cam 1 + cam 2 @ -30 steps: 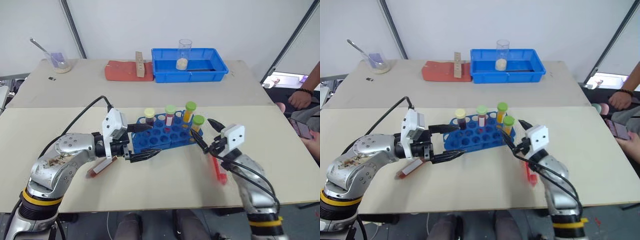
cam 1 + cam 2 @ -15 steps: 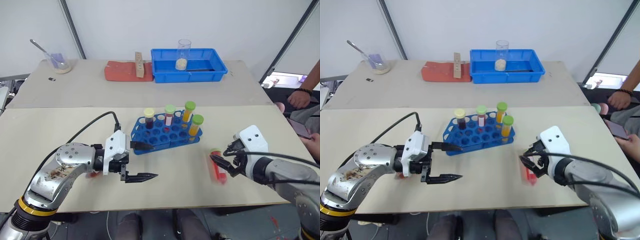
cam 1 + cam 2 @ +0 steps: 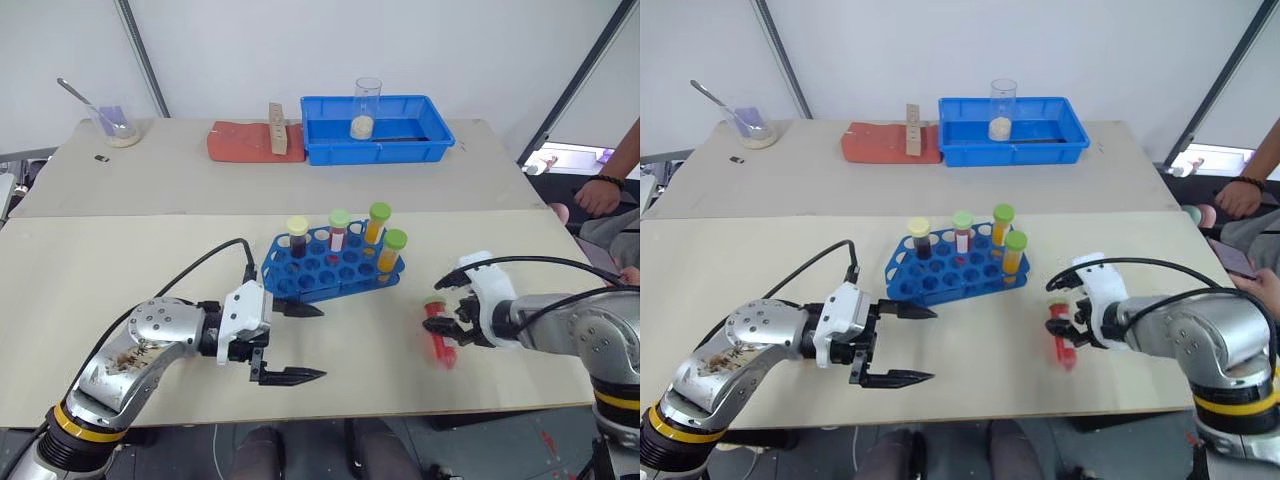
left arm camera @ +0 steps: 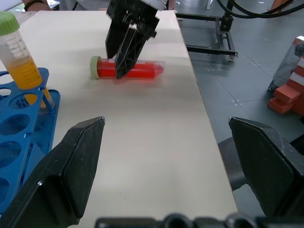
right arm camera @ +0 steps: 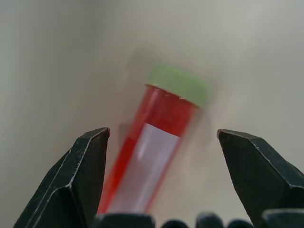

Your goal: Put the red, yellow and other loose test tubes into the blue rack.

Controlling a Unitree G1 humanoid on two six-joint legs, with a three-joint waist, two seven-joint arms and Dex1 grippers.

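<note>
Red test tube [image 3: 437, 339] is lying flat on the beige table [image 3: 120, 270], directly under the right gripper [image 3: 452, 305], whose fingers are spreading wide, holding nothing. Left gripper [image 3: 300, 342], also gaping empty, is hovering near the blue rack [image 3: 320, 270]. In the right wrist view, the tube's green cap [image 5: 178, 84] is sitting beyond the fingertips [image 5: 85, 161], untouched.

Bare table [image 3: 360, 345] around lying red tube [image 3: 437, 336]; blue rack [image 3: 330, 270] well apart.

The red tube [image 5: 151, 147] under the right claw [image 5: 161, 180] is smeared with blur, its label unreadable and its lower end cut off. A person's arm [image 3: 612, 180] beyond the surface's right corner is cropped by the edge.
</note>
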